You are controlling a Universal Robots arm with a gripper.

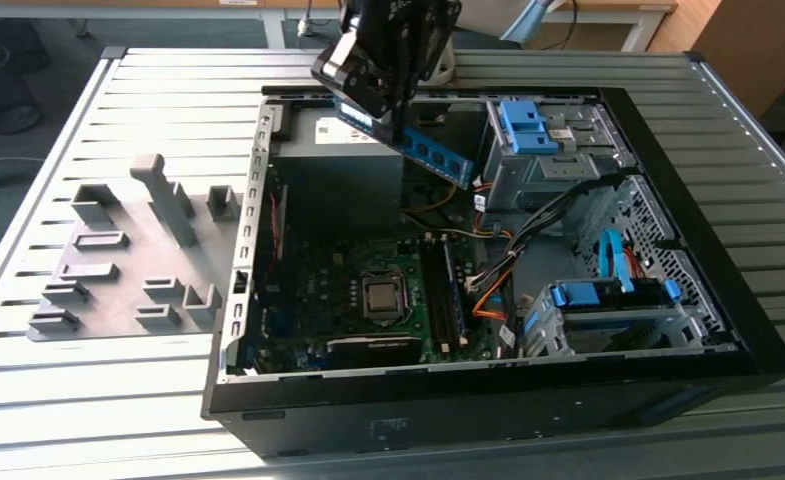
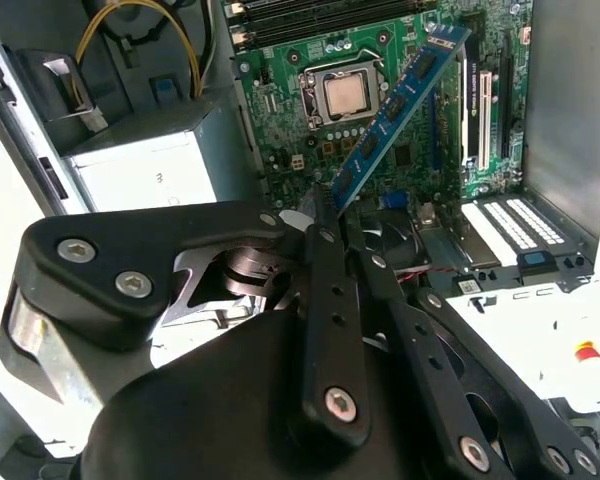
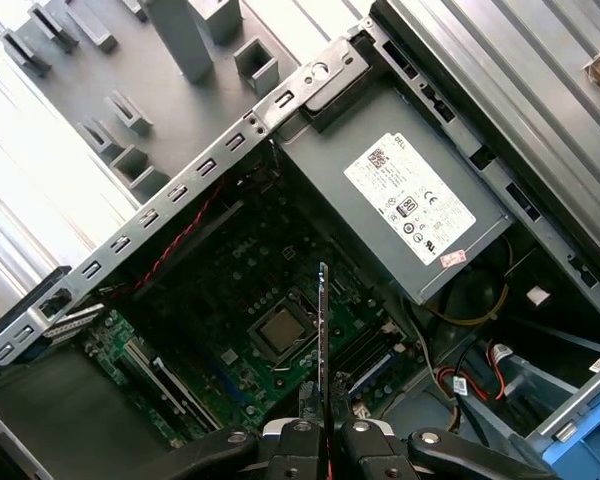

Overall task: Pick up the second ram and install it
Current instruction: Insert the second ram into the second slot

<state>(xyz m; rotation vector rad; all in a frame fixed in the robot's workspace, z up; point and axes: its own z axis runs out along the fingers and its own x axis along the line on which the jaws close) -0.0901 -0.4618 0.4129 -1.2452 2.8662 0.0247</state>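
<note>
The second ram (image 1: 426, 155) is a long blue board strip with dark chips. It hangs tilted above the back of the open computer case (image 1: 239, 300), held near its middle in my gripper (image 1: 373, 108), which is shut on it. In the second wrist view the second ram (image 2: 400, 105) slants out from the gripper (image 2: 325, 212) over the green motherboard (image 2: 300, 120). Seen edge-on in the first wrist view, the second ram (image 3: 323, 330) rises as a thin line from between the fingertips (image 3: 302, 425). The memory slots (image 1: 446, 292) lie below, beside the processor socket (image 1: 383, 296).
A grey fixture plate (image 1: 112, 300) with upright blocks lies on the slatted table at the exterior view's left. Inside the case are a grey power supply (image 3: 405, 205), blue drive cages (image 1: 612, 295) and loose cables (image 1: 492, 270). The case walls stand around the motherboard.
</note>
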